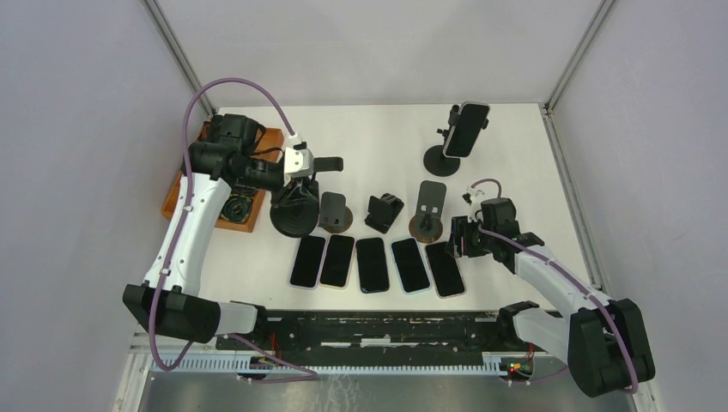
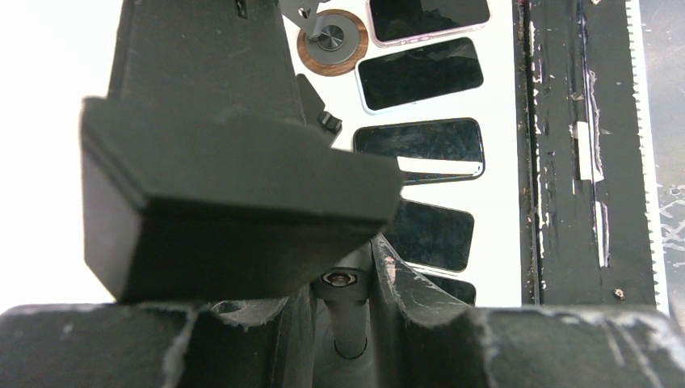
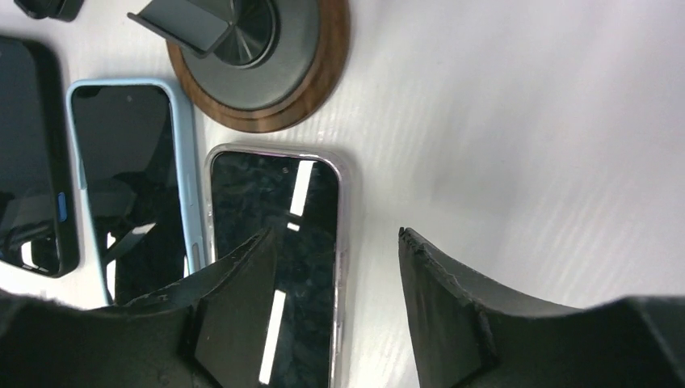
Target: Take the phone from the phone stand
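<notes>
Five phones (image 1: 373, 264) flat — right wrist shows right pincer (image 3: 337, 238) wide; left pincer (image 2: 343, 279) clamps stand (image 2: 234, 194).

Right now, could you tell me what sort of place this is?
Likely a robot test cell: a white table enclosed by plain panels, five phones laid in a row, several phone stands.

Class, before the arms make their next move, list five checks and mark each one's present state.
1. Something left to remove: ok, a phone sits in the far stand.
2. Right gripper open: ok.
3. Right gripper empty: ok, the clear-cased phone lies flat beneath it.
4. Left gripper open: cannot tell.
5. A gripper at the mounted phone: not ok, both are away from it.
</notes>
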